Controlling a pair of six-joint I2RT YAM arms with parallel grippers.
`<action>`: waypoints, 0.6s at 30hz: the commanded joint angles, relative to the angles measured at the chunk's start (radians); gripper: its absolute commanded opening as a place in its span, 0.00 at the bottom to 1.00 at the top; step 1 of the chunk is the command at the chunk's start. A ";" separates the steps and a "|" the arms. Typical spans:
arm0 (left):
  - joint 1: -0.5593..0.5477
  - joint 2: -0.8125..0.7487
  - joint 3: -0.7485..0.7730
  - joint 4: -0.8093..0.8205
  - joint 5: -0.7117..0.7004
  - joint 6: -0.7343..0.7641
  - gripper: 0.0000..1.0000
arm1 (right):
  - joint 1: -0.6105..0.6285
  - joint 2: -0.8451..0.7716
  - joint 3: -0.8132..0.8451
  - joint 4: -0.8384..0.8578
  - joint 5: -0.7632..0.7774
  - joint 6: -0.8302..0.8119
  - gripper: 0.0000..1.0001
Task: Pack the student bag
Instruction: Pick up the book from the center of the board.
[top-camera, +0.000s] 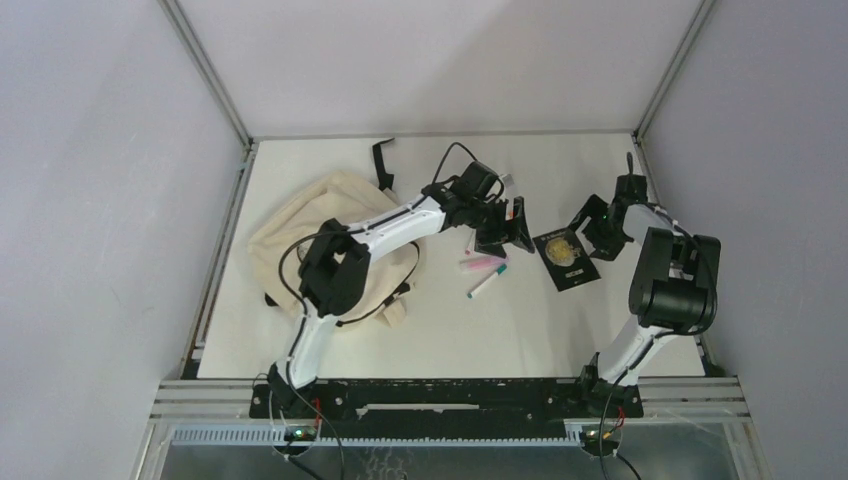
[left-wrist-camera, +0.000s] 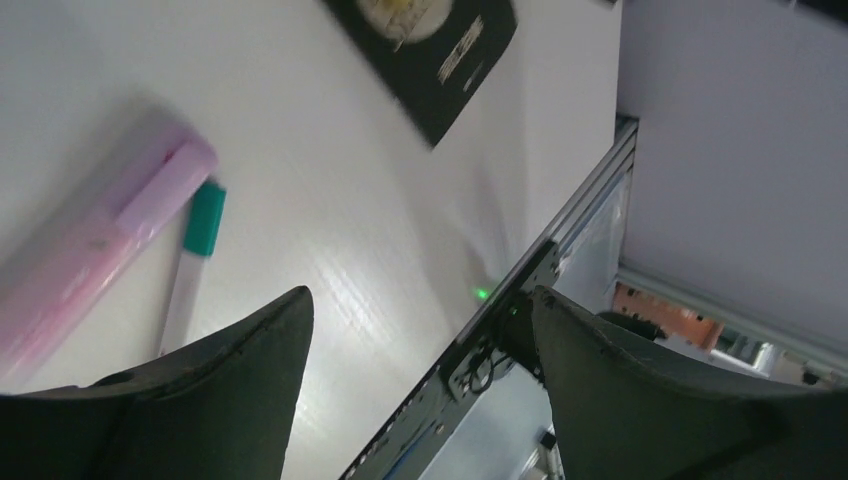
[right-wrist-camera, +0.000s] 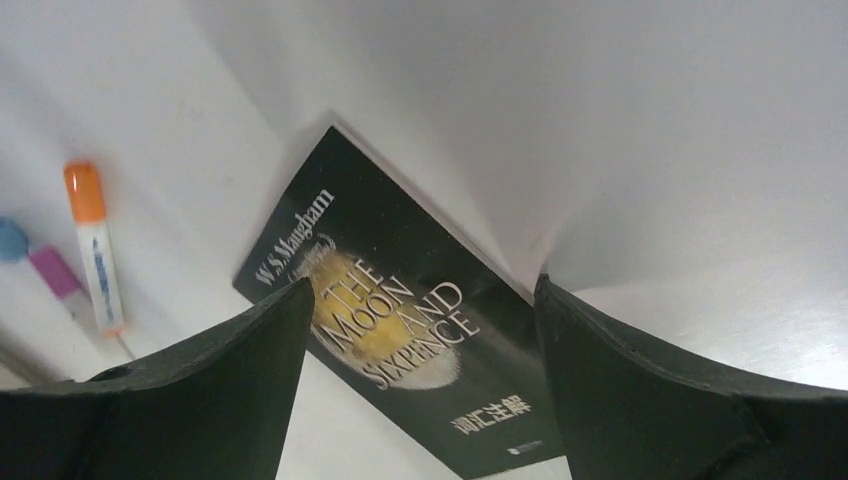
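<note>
Top external view shows the student bag (top-camera: 300, 220) lying soft and crumpled on the white table (top-camera: 450, 330). It is well apart from the left claw (top-camera: 507, 228), back along that claw's own arm, whose forearm passes over the fabric. From the right claw (top-camera: 592, 226) the bag is even further, on the other side of the left claw.

Both fingers of the left claw are spread wide and nothing is between them. A pink highlighter (top-camera: 483, 263) and a white pen with a teal cap (top-camera: 487, 284) lie on the table near this claw, on its side toward the arm bases. In the left wrist view these two lie beside one finger (left-wrist-camera: 230, 400), outside the gap. The claw does not touch the table.

A black book (top-camera: 566, 258) lies flat between the two claws, with the right claw just beside its far corner. The right claw also has its fingers spread wide and it pinches nothing. In the right wrist view the book cover shows in the gap between the fingers, and the title "The Moon and Sixpence" can be read. Whether the fingers touch the book, I cannot tell. An orange-capped marker (right-wrist-camera: 95, 250) lies on the table beyond the book, apart from this claw.
</note>
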 joint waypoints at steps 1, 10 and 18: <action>-0.005 0.074 0.137 0.025 0.043 -0.089 0.85 | 0.076 -0.052 -0.092 -0.052 -0.097 0.016 0.89; -0.013 0.091 0.083 0.056 0.064 -0.096 0.85 | 0.147 -0.240 -0.314 0.024 -0.137 0.138 0.80; -0.034 0.106 0.046 0.107 0.078 -0.109 0.85 | 0.106 -0.388 -0.458 0.074 -0.135 0.124 0.71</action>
